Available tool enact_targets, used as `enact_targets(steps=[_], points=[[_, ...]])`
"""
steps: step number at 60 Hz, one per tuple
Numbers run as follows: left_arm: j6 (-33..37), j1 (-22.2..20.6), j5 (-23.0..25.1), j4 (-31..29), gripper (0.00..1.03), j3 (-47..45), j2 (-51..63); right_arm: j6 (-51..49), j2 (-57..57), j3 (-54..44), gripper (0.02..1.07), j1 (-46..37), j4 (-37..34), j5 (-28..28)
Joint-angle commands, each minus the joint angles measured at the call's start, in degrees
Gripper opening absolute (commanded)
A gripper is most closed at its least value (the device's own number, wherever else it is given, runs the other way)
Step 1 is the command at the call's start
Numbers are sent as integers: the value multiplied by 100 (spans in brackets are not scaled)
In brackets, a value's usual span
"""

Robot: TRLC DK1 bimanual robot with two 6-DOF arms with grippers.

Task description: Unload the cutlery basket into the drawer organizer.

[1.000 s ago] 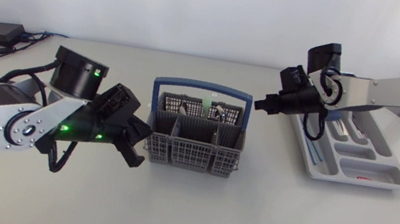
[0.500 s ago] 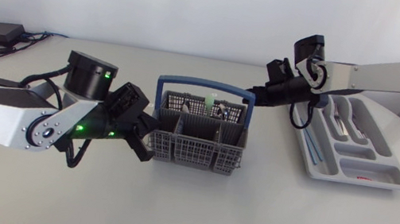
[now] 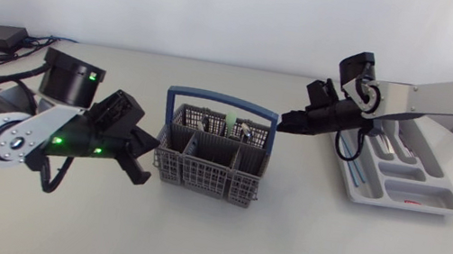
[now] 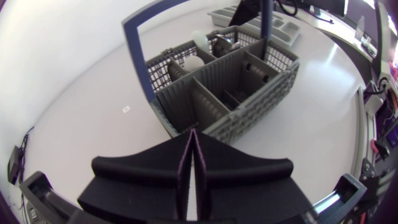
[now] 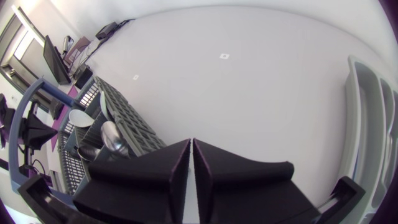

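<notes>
Centre frame on the white desk [image 3: 281,245]: the grey mesh plastic cutlery basket [image 3: 207,165] with a blue hoop handle [image 3: 221,101], spoons [image 3: 247,130] in its rear cells. Our left pincer [image 3: 146,164], pressed together, sits just beside its left wall, probably steadying it. Our right pincer [image 3: 283,123], also pressed together, hovers by the handle's right end. The grey compartmented drawer organizer [image 3: 421,191] waits at the right.

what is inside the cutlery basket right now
The cutlery basket holds cutlery only in its back row: a pale utensil and metal spoons. The front compartments look empty. The basket's mesh hides the handles, so an exact count is not possible.
</notes>
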Motion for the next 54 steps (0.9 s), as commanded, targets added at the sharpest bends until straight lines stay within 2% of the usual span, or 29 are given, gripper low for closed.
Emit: enact_targets(steps=[1, 6, 15, 30, 42, 54], points=[[234, -54, 229, -339, 4, -264, -445, 10, -105, -64, 13, -87, 17, -6], [366, -195, 379, -523, 4, -378, -542, 45, -70, 6, 13, -78, 43, 11], [524, -265, 458, -506, 4, -439, -208, 106, 62, 191, 13, 36, 96, 64], [568, 25, 458, 215, 4, -167, 917, 177, 159, 349, 13, 247, 43, 73], [533, 306, 458, 654, 4, 202, 1515, 141, -17, 24, 13, 256, 43, 11], [410, 367, 458, 980, 4, 536, 2007, 1, -307, -442, 13, 230, 34, -33]])
